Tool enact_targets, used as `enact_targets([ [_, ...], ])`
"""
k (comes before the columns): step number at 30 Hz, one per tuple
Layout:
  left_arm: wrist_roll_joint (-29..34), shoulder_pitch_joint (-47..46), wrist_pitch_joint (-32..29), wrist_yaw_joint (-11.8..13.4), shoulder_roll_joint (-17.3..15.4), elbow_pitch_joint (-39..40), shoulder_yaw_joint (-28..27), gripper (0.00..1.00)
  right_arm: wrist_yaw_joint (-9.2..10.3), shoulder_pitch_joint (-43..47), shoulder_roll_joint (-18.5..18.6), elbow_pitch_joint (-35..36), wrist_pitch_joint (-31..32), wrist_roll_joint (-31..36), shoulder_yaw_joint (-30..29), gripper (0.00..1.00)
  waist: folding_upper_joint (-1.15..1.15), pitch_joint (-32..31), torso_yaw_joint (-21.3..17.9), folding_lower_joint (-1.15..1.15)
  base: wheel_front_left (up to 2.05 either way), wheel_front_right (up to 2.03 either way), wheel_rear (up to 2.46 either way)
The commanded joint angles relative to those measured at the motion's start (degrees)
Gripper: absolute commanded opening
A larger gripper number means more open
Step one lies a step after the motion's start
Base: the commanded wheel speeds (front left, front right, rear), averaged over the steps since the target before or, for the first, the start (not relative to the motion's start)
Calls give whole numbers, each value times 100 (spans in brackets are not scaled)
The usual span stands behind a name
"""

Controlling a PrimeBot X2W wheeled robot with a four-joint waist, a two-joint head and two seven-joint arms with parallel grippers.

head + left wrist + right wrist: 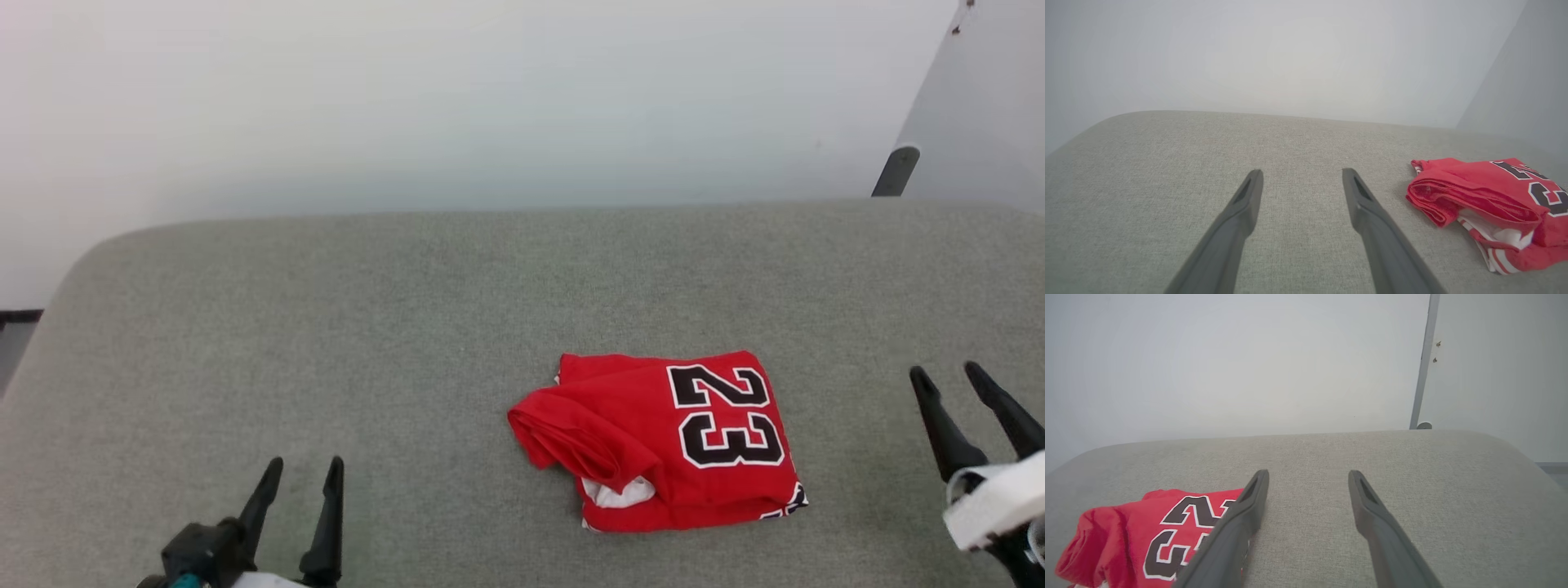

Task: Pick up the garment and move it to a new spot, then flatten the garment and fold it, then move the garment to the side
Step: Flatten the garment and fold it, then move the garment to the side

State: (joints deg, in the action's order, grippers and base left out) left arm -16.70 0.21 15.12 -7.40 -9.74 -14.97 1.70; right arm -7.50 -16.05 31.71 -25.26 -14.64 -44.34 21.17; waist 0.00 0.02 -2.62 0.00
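Observation:
The garment [665,441] lies folded into a compact red bundle on the grey surface, right of centre, its black "23" facing up and a bit of white cloth showing at its near edge. My left gripper [306,465] stands open at the lower left, well apart from it. At the lower right my right gripper [949,374] is open too, a short way right of the bundle. In the left wrist view the open left gripper [1300,173] has the garment [1490,204] off to its right. The right gripper [1308,474] in its wrist view has the garment [1155,531] at lower left.
The grey fabric surface [326,327] has a rounded far edge, with a pale wall [490,98] behind it. A dark post [896,171] and a grey panel rise at the far right corner. Bare cloth spreads left of and beyond the bundle.

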Motion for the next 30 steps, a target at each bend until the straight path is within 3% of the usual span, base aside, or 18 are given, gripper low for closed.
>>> enact_targets([
  [1, 29, 96, 0, -12, -35, 78, -11, 100, 3, 163, 18, 92, -30, 57, -93, 100, 0, -80, 29, 0, 0, 0, 0],
  [20, 85, 776, 0, 1, 72, 691, -269, 100, 3, 1379, -410, 1179, 370, 742, -1421, 100, 0, -116, 133, 0, 0, 0, 0],
  [30, 110, 692, -1, -2, 82, 701, -240, 100, 3, 1514, -628, 1579, 713, 926, -1627, 100, 0, -75, 150, 0, 0, 0, 0],
])
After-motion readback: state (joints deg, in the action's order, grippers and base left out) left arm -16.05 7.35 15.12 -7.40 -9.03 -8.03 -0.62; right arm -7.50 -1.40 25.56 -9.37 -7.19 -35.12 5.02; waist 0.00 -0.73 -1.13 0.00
